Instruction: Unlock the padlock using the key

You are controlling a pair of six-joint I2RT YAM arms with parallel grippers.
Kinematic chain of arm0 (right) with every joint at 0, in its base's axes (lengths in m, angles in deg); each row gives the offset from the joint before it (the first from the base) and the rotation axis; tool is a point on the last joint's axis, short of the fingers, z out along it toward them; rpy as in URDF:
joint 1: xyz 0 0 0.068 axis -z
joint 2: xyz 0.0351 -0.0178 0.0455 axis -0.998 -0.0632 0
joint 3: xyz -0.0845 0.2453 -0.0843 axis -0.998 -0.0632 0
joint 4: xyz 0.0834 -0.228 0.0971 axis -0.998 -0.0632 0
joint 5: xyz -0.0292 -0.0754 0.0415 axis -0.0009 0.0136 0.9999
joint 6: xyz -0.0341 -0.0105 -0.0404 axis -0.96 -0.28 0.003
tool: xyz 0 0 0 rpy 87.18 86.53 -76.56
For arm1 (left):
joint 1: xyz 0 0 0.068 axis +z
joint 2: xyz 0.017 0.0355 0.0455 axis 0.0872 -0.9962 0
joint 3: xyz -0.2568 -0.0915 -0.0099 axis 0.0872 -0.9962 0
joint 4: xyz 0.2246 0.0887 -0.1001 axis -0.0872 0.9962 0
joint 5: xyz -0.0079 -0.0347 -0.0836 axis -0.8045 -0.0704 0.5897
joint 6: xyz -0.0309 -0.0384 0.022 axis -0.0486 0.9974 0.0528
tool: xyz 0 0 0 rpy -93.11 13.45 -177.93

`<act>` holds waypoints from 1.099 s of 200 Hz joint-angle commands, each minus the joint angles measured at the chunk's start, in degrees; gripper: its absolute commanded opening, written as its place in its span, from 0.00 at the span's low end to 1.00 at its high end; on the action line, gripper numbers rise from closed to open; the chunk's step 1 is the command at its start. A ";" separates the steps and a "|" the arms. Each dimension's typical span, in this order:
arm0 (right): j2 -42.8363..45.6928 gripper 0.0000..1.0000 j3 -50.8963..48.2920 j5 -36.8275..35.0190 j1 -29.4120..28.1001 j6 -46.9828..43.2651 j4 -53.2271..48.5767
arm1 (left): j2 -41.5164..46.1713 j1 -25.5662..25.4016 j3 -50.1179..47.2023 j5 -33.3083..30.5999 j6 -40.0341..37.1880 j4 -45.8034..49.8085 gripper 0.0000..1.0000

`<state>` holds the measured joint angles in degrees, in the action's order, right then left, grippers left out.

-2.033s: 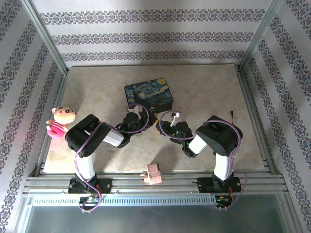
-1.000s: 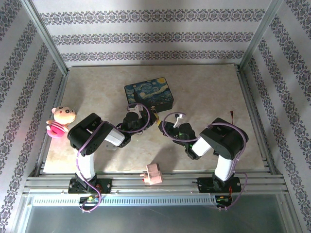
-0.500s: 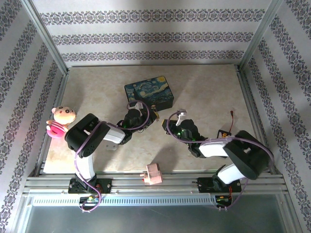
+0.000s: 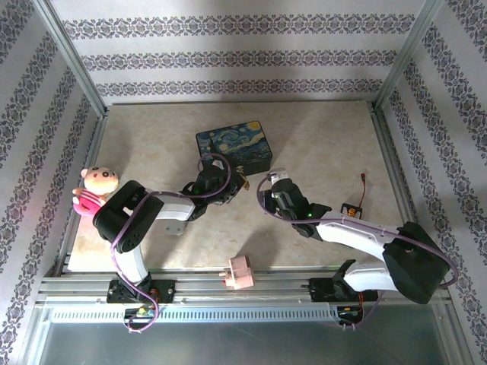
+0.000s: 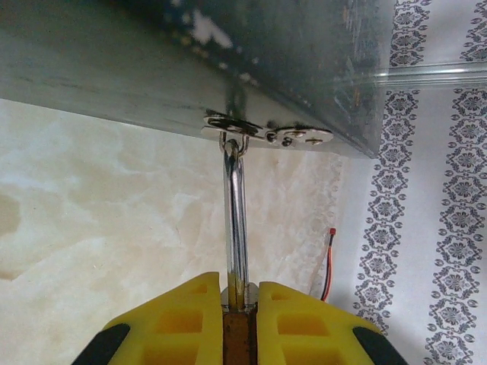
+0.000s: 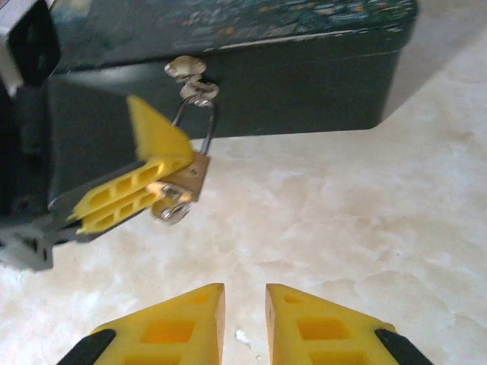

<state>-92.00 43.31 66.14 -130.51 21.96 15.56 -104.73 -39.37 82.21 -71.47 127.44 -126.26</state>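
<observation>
Right wrist view: the padlock [image 6: 196,176] hangs by its shackle [image 6: 199,125] from the hasp [image 6: 186,70] on the front wall of the tin [image 6: 304,84]. The left gripper [image 6: 169,176] has its jaws clamped on the brass body. The body lies ahead of the right gripper [image 6: 244,296] and left of its centre line, near but not touching. The long axis runs from the hasp down toward the camera, tilted so that the lower end faces down and to the left. A small silvery ring-shaped part [image 6: 173,211] projects at that lower end. It may be the head of the key, but this cannot be confirmed. The right jaws stand close together with a narrow slot between them, and bench [image 6: 365,213] surface shows through it. Whether they hold anything deeper in cannot be told. In the left wrist view the shackle runs straight from the hasp into the gap between the left jaws. The left arm therefore fixes the padlock, and the right arm is the free one for work at the keyhole end. Judged from this, the approach must come from the lower left, where the left fingers [image 6: 125,199] crowd the path. In the top external view, a plush doll [image 4: 95,190], a pink block [image 4: 240,272] and a small wired connector [image 4: 351,207] lie well apart from the work.
</observation>
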 commanded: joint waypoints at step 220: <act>-20.58 0.35 2.73 -11.16 -6.39 -35.65 21.56 | -0.51 0.82 0.58 5.40 1.08 5.53 0.05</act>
<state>-110.84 44.53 57.88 -136.52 -12.44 34.46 -104.10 -38.98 82.80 -69.13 128.19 -123.88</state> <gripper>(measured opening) 0.353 0.118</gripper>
